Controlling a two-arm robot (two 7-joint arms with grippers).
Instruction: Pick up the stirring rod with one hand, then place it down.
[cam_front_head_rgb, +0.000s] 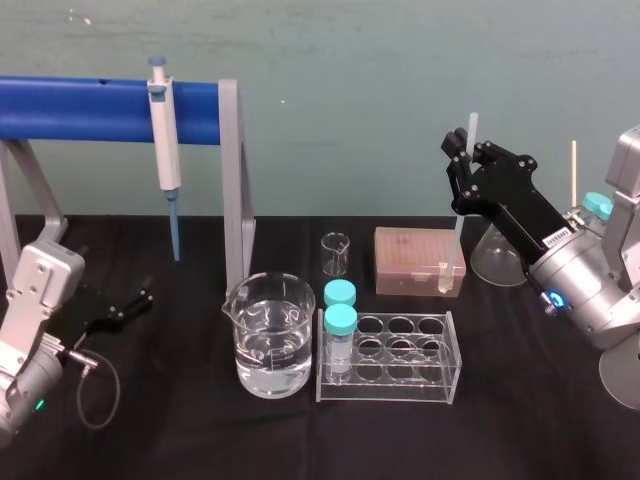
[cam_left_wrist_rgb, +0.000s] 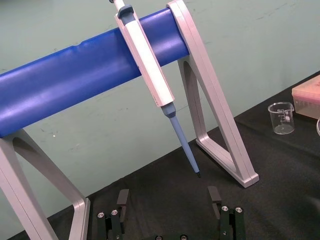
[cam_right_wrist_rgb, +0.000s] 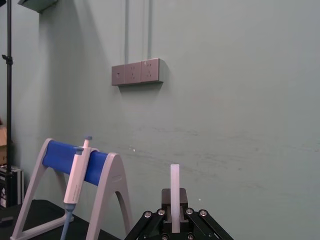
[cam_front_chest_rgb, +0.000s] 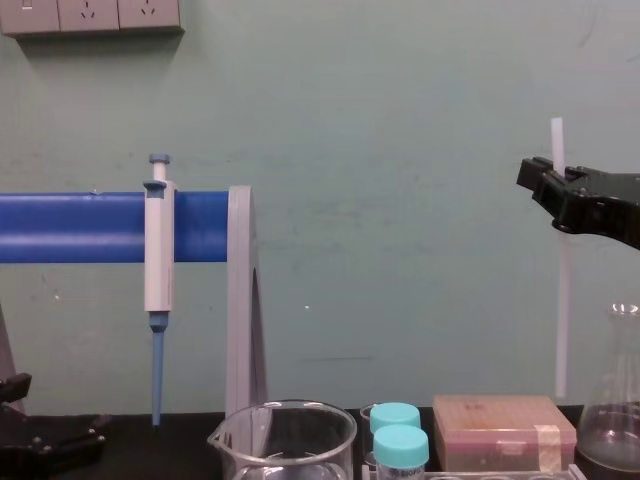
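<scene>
R gripper (cam_front_head_rgb: 462, 148) fingers clamped on stirring rod (cam_front_head_rgb: 459, 235), upright, most of it below fingers, lower end by pink box (cam_front_head_rgb: 415, 258); L gripper (cam_front_head_rgb: 133, 300) idle over worktop (cam_front_head_rgb: 180, 420), fingers wide apart

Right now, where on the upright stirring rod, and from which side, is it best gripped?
Near its upper end, as the right gripper has it: clamped across the stirring rod from the side, a short stub above, the long part hanging straight below. Being thin and straight, it probably stays plumb best in such a crosswise pinch. The left gripper lies parked on the table.
</scene>
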